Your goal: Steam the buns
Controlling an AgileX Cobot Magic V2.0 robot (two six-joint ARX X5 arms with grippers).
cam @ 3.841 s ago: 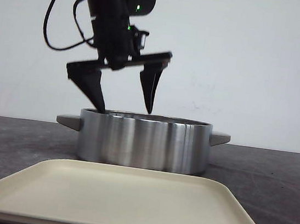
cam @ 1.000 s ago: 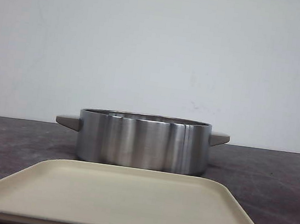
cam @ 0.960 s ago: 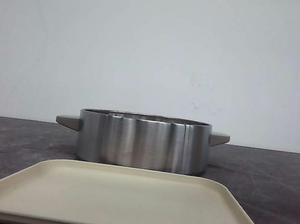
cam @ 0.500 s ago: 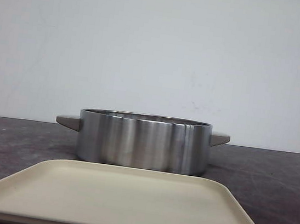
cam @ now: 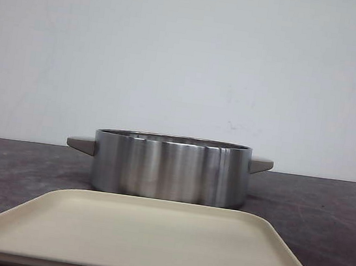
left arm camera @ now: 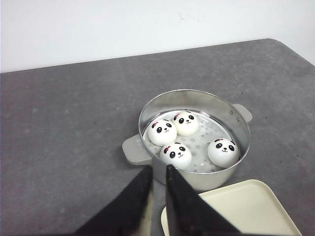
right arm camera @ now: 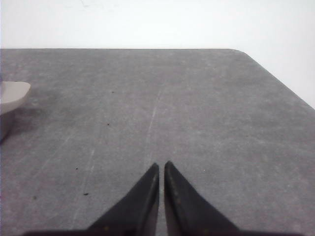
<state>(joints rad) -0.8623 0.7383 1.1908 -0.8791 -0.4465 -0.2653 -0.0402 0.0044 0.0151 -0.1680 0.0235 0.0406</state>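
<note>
The black left arm that hung over the round steel pot (cam: 170, 167) a few seconds back is gone from our front view, leaving only the pot and the bare cream rectangular tray (cam: 141, 241) on the dark grey table (cam: 325, 211). From the left wrist we see the four white panda-faced buns (left arm camera: 189, 139) sitting on the perforated steamer plate (left arm camera: 206, 140) inside the pot, well clear of our left gripper (left arm camera: 157, 172). That gripper's black fingers are nearly together and hold nothing, and our right gripper (right arm camera: 161, 167) is likewise pinched empty over bare table.
</note>
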